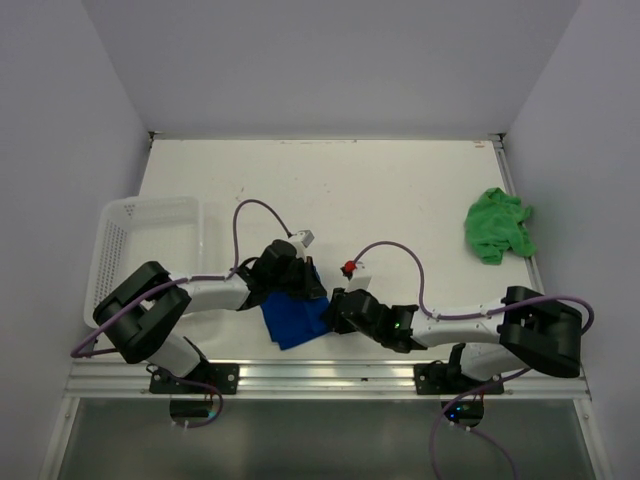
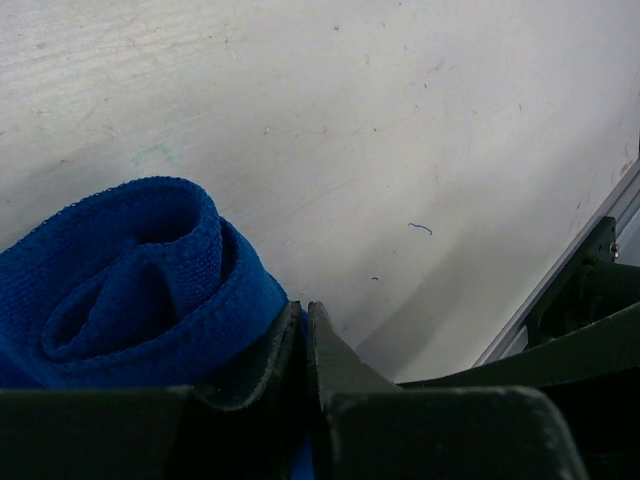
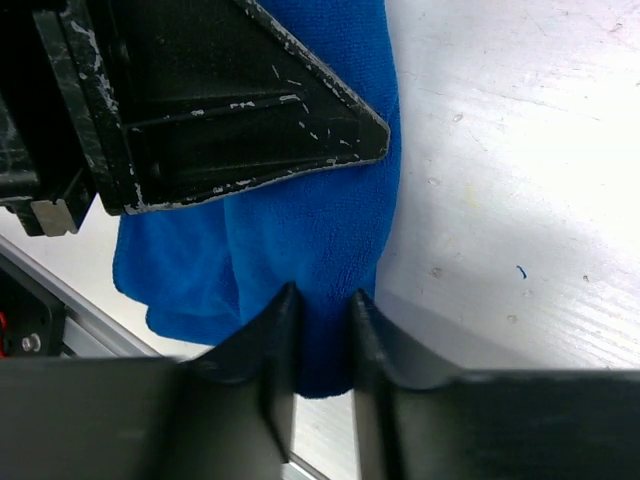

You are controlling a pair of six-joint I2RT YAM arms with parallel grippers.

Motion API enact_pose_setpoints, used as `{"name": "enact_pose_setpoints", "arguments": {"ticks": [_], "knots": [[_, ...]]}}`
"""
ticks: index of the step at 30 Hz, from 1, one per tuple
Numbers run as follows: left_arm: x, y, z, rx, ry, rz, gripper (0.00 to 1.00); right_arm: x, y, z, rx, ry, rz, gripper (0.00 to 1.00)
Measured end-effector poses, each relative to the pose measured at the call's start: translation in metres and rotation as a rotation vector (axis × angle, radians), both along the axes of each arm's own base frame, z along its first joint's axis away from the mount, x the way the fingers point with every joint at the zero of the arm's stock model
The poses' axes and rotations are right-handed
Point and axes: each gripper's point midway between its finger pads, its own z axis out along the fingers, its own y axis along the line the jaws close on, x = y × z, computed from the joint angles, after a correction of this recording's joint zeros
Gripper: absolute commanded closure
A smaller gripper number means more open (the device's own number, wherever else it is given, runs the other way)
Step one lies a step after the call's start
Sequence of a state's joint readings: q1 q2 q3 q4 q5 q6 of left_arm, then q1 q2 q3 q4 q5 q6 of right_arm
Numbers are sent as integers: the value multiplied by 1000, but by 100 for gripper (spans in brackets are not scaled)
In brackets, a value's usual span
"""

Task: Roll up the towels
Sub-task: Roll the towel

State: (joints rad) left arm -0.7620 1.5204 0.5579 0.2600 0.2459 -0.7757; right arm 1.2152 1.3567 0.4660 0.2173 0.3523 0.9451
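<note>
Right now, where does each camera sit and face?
Top external: above and behind, looking down on the table; left arm, right arm, blue towel, green towel, white mesh basket.
Left wrist: low over the table, along the left hand's closed fingers, at the towel's rolled end.
Right wrist: down past the right hand, astride a blue fold; left hand shows too.
Shared: every view shows the blue towel.

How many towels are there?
2. The blue towel is at the table's near edge, in the middle; the green towel is crumpled at the far right. None seems hidden.
</note>
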Motion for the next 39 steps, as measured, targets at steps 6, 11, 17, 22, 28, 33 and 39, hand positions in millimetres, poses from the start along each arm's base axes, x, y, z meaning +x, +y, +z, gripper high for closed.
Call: {"name": "enact_pose_setpoints", "arguments": {"ticks": [6,11,17,22,28,33,39], "knots": [[0,1,0,5,3,2,89,1,0,1,-7,-10,5,100],[12,9,7,13,13,31,88,6,-5,5,-42,-39,-10,100],[47,13,44,19,-55,74,87,15,-21,14,-167,-119,-37,100],[63,5,72,-11,-108,80,87,15,-25,23,-286,-194,-25,100],[62,5,72,-10,-101,77,87,7,-10,23,-508,-298,16,100],[60,4,71,-9,-99,74,87,4,-1,17,-708,-373,35,100],[43,6,57,7,-75,51,87,-1,9,14,-937,-468,56,100]]}}
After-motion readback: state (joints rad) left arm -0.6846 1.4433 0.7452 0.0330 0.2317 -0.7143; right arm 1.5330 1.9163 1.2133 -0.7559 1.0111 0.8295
